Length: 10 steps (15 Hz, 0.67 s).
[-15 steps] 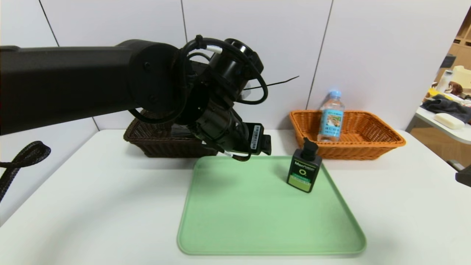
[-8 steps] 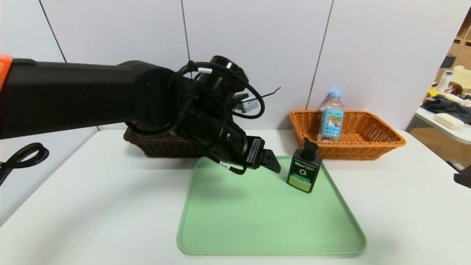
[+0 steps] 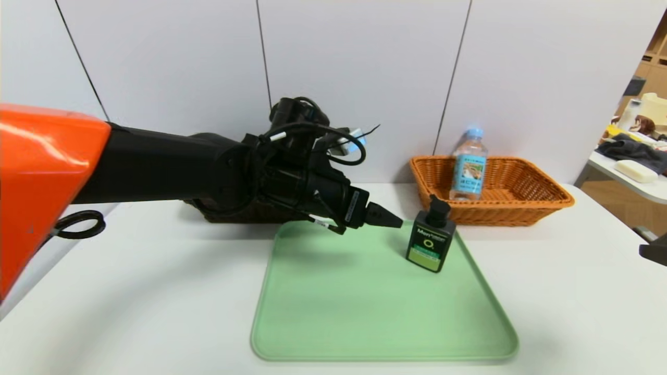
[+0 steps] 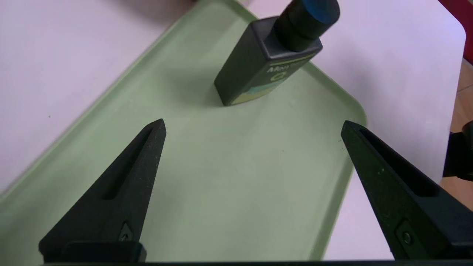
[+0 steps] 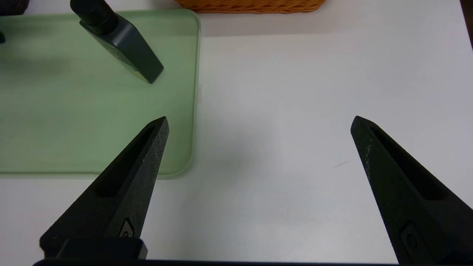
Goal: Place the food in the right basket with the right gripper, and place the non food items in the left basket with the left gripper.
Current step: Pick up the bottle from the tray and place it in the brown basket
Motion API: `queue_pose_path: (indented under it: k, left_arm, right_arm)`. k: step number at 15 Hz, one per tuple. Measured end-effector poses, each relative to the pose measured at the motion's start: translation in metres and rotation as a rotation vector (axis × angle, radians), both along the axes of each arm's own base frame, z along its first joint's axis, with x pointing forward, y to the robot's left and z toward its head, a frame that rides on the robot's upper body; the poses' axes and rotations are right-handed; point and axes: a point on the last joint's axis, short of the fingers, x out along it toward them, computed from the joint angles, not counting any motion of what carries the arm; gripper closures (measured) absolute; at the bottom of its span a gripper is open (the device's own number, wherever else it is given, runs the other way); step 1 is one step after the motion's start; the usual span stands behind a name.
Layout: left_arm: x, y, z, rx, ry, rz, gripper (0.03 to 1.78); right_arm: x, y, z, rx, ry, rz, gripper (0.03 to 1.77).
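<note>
A squat black pump bottle (image 3: 430, 245) with a green label, a non food item, stands upright at the far right of the green tray (image 3: 365, 312). My left gripper (image 3: 391, 220) hangs open just left of it, low over the tray, fingers pointing at it. In the left wrist view the bottle (image 4: 266, 70) lies ahead of the empty left gripper (image 4: 253, 123). The food, a clear water bottle (image 3: 469, 166), stands in the orange right basket (image 3: 521, 200). The dark left basket (image 3: 239, 216) is mostly hidden behind my left arm. My right gripper (image 5: 259, 118) is open over bare table.
In the head view the right gripper (image 3: 654, 252) shows only as a dark tip at the right edge. The right wrist view shows the tray (image 5: 55, 122) corner, the pump bottle (image 5: 122, 40) and the orange basket's edge (image 5: 251, 5). A side table with clutter stands at far right.
My left arm has swung down and rightward from above the dark basket, bringing its open gripper close to the pump bottle. The right arm has not moved.
</note>
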Motion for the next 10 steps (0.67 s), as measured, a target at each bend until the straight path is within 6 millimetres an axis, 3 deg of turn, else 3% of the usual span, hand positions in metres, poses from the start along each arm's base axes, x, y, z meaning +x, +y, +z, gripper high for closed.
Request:
queue_pose_path:
  k: [6,10]
  left_arm:
    - [0.019,-0.016,-0.029,-0.027,-0.03,-0.015,0.12]
    - [0.018,-0.026,-0.04,-0.022,-0.008,-0.026,0.12]
  right_arm:
    - [0.003,0.0,-0.004,0.008,0.02,-0.005,0.1]
    - [0.006,0.001,-0.008,0.006,0.043,-0.005,0.1]
